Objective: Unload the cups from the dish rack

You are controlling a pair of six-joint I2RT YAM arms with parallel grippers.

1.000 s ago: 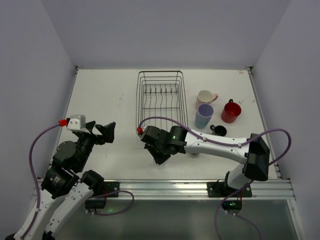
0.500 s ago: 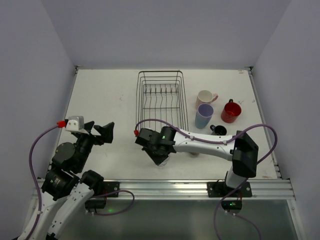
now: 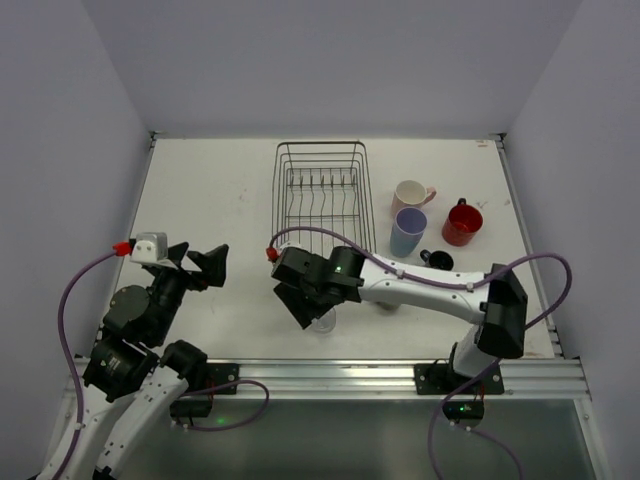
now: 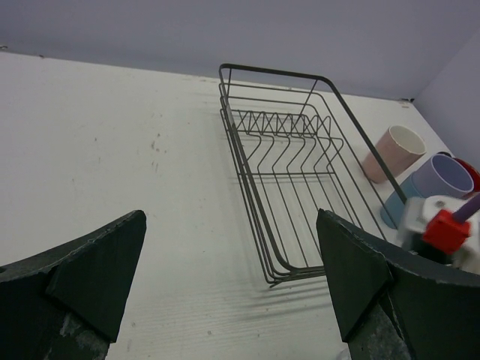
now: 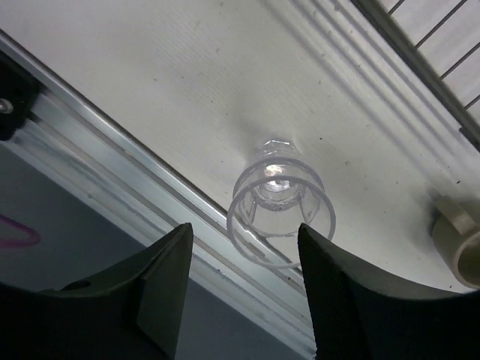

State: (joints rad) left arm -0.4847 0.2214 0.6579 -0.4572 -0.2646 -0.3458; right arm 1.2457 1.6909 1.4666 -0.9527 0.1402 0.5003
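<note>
The dish rack [image 3: 320, 190] [image 4: 292, 157], a dark wire basket, stands at the back middle of the table, and no cup shows inside it. To its right stand a pink mug [image 3: 410, 195] [image 4: 394, 152], a lavender-and-blue cup [image 3: 407, 232] [image 4: 441, 178], a red mug [image 3: 462, 222] and a small dark cup [image 3: 436, 261]. A clear glass cup [image 5: 279, 199] [image 3: 323, 323] stands upright near the table's front edge. My right gripper [image 3: 307, 305] [image 5: 244, 232] hangs over it, open, its fingers apart on either side and not touching. My left gripper [image 3: 205, 262] [image 4: 230, 221] is open and holds nothing, left of the rack.
A metal rail [image 5: 112, 161] [image 3: 330, 372] runs along the table's front edge, just beyond the glass. A beige cup [image 5: 459, 240] sits at the right edge of the right wrist view. White walls enclose the table on three sides.
My right gripper has opened above the clear glass, which still stands on the table. The right arm shifted slightly. The left arm has hardly moved.
</note>
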